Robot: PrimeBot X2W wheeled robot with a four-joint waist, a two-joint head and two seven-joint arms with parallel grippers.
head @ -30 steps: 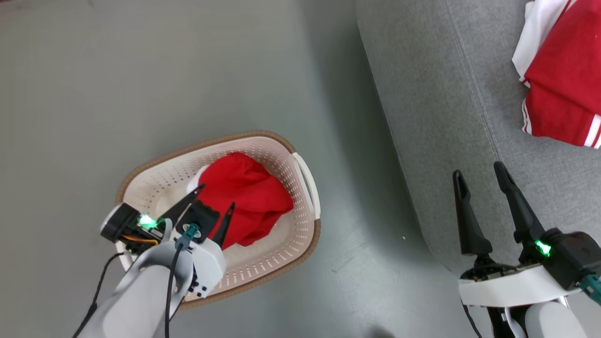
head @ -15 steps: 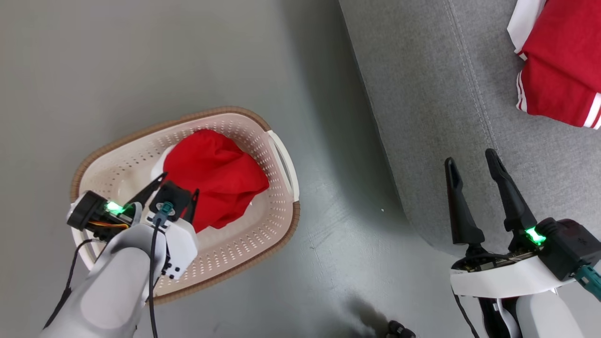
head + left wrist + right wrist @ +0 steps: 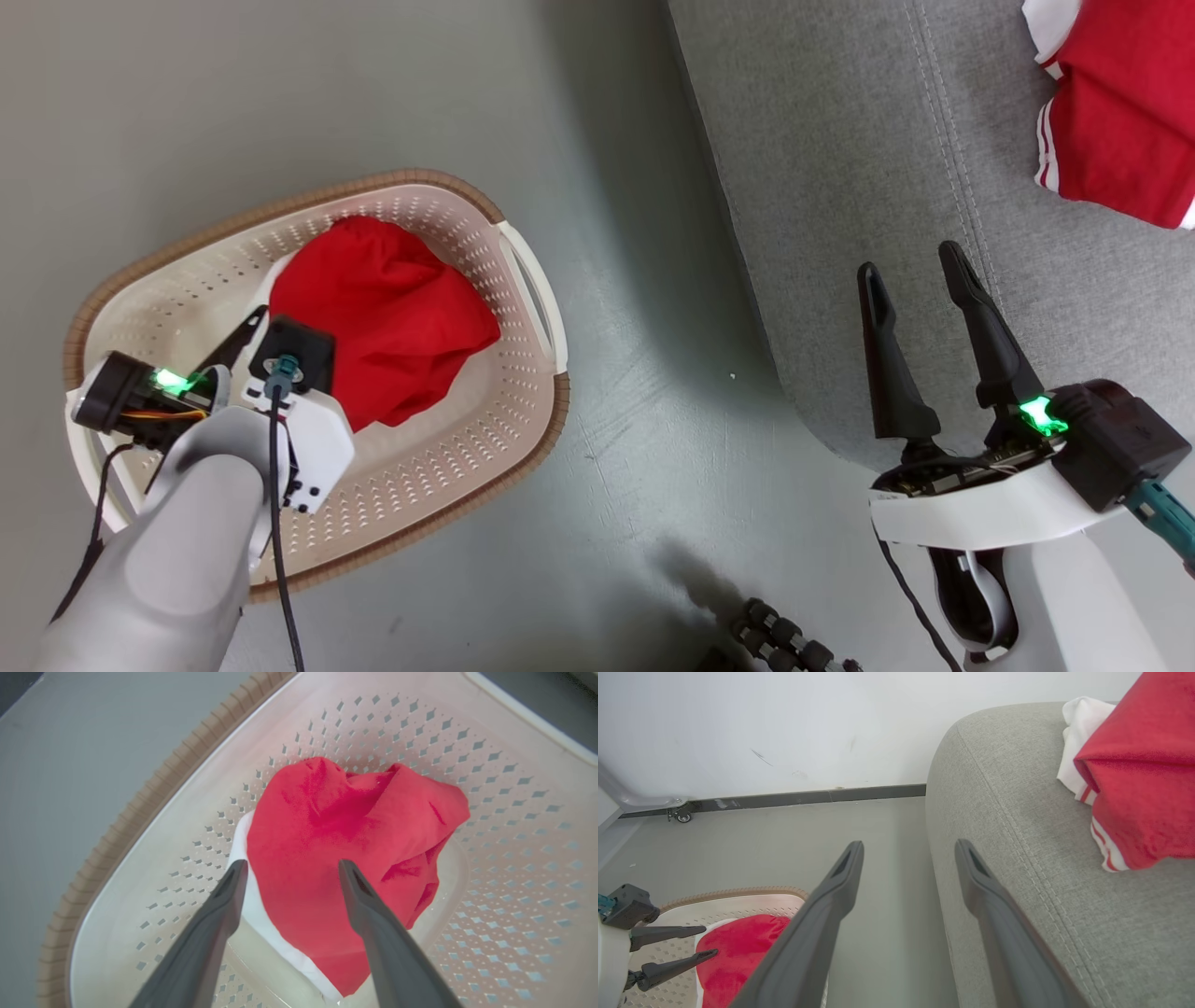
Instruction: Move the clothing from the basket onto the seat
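My left gripper [image 3: 292, 865] hangs open over the basket [image 3: 196, 826]; the red garment [image 3: 355, 826] lies straight ahead, just below its tips; my right gripper [image 3: 907, 259], also open, is well apart.

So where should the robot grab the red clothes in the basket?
Probably the raised, crumpled hump of the red clothing, pinched from above by the open left gripper. It lies bunched in a mound, so folds stand up to pinch, and the walls of the basket ring it, blocking a sideways reach.
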